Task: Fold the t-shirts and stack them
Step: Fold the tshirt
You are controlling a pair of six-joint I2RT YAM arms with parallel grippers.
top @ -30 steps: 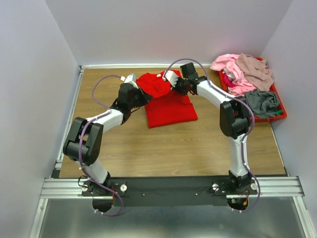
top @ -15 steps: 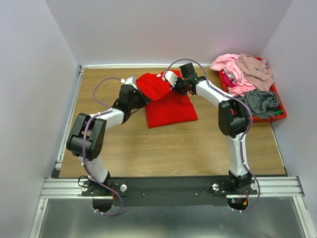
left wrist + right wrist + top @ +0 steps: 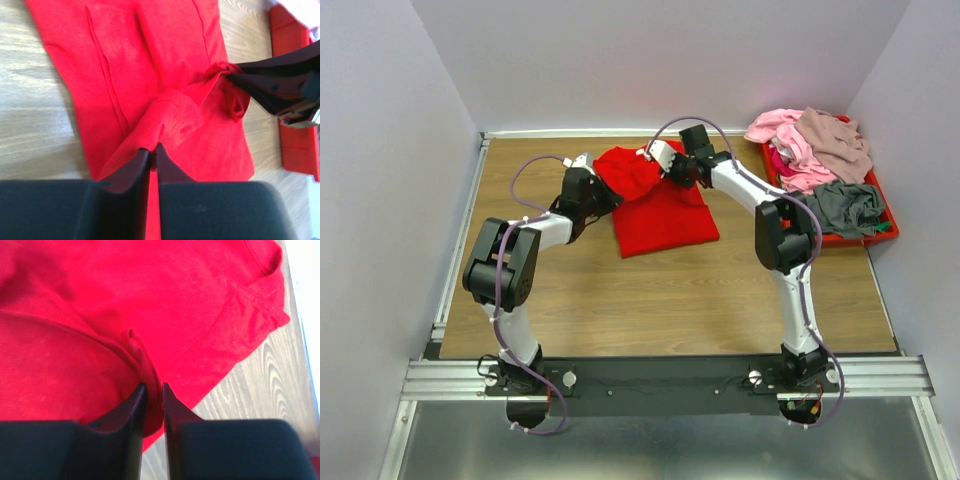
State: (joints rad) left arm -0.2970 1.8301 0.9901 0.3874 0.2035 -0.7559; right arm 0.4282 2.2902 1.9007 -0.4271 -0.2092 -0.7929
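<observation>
A bright red t-shirt (image 3: 660,205) lies partly folded on the wooden table, its far part lifted. My left gripper (image 3: 600,183) is shut on a pinched fold at the shirt's far left; the left wrist view shows the cloth (image 3: 165,112) bunched at my fingertips (image 3: 152,148). My right gripper (image 3: 670,165) is opening at the shirt's far right edge; the right wrist view shows a fold of red cloth (image 3: 145,360) between my fingers (image 3: 152,386). Pink (image 3: 790,140), mauve-beige (image 3: 832,140) and grey (image 3: 848,205) shirts lie piled at the right.
A rigid red plastic tray (image 3: 876,232) at the table's right edge holds the piled shirts. Pale walls enclose the table on the left, back and right. Bare wood (image 3: 670,300) lies in front of the red shirt.
Both grippers, the left still holding the red shirt and the right starting to open, have shifted slightly toward the back of the table; the left arm's elbow has swung inward. The shirt's lifted far part has bunched a little more.
</observation>
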